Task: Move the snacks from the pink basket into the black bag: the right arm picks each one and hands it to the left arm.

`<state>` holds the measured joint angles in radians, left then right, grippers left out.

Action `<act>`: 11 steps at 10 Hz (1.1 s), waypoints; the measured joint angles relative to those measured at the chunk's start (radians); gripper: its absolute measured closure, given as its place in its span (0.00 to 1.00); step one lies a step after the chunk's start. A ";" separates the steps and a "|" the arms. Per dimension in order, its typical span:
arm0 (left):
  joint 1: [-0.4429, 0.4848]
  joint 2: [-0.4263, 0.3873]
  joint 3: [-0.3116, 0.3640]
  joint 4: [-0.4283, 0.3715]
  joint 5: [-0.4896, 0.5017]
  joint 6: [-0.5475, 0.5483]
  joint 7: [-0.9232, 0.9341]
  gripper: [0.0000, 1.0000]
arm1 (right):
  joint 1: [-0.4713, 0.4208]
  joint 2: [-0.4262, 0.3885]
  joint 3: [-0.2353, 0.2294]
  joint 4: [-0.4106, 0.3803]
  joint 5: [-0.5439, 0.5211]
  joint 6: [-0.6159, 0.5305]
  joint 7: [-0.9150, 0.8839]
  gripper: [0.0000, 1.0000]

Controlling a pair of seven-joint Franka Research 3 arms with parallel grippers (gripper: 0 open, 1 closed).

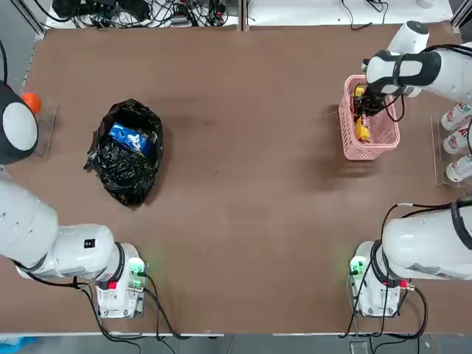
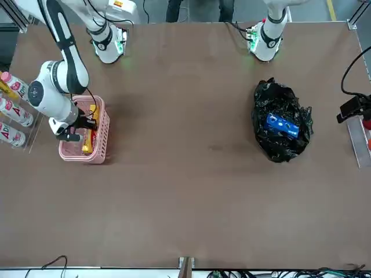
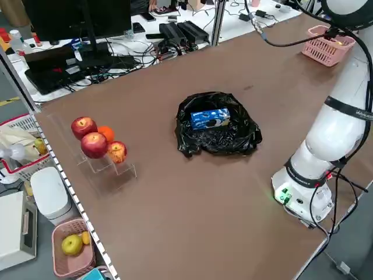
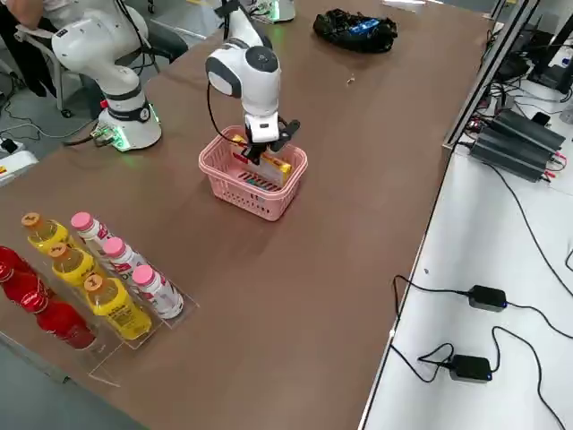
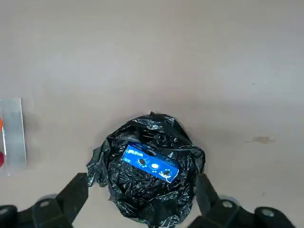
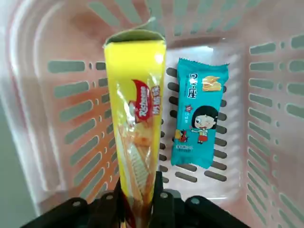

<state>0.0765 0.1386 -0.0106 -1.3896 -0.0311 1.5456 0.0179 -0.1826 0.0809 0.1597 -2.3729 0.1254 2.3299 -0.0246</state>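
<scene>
The pink basket [image 1: 345, 127] stands at the table's right side. My right gripper [image 6: 137, 190] reaches down into it and is shut on the lower end of the yellow packet with red marks [image 6: 135, 118], which stands upright. Beside that packet, the slim teal-blue packet [image 6: 197, 118] lies flat on the basket floor. The black bag [image 1: 125, 173] sits at the left of the table with the blue-and-white pouch [image 1: 129, 138] inside it. My left gripper [image 5: 140, 185] hangs high above the bag and is open, with nothing between its fingers [image 5: 76, 187].
White bottles with red labels [image 1: 457, 140] lie in a rack right of the basket. Red and orange fruits [image 3: 96, 140] sit on a clear stand near the table's left edge. Cables run along the far edge.
</scene>
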 joint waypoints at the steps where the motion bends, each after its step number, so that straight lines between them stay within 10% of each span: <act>1: 0.000 0.000 0.000 0.000 0.000 0.000 0.000 0.00 | -0.001 -0.003 -0.003 0.022 0.000 -0.036 -0.009 0.76; 11: -0.006 0.002 -0.002 0.000 0.000 0.000 0.000 0.00 | -0.018 -0.006 -0.021 0.249 0.001 -0.347 -0.219 0.77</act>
<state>0.0702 0.1404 -0.0128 -1.3897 -0.0312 1.5456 0.0179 -0.2005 0.0750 0.1382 -2.1235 0.1263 1.9828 -0.2434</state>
